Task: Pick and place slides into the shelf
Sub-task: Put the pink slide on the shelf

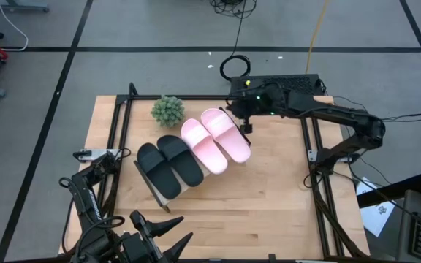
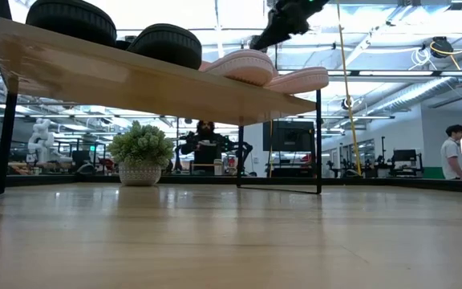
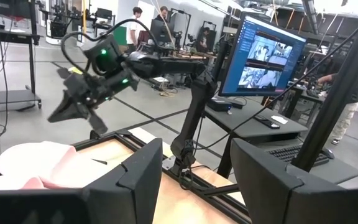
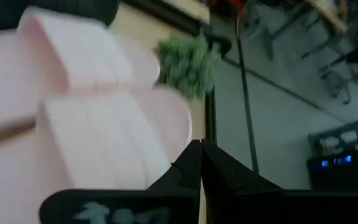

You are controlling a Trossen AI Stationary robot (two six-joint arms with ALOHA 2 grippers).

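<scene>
On the shelf (image 1: 159,196) all four slides now lie side by side: the black pair (image 1: 169,163) toward the left arm's end, the pink pair (image 1: 215,139) toward the far end, the outermost pink one overhanging the board's edge a little. From table level the board stands raised on its wire frames, soles resting on top. No slide remains on the table, so placing looks finished, and only pushing the shelf toward the left and near side and pulling the arms clear seems left. Right gripper (image 1: 245,126) hovers just beside the outer pink slide, jaws clenched on nothing. Left gripper (image 1: 168,228) waits at the near edge, fingers parted and empty. A small plant (image 1: 167,109) stands behind.
</scene>
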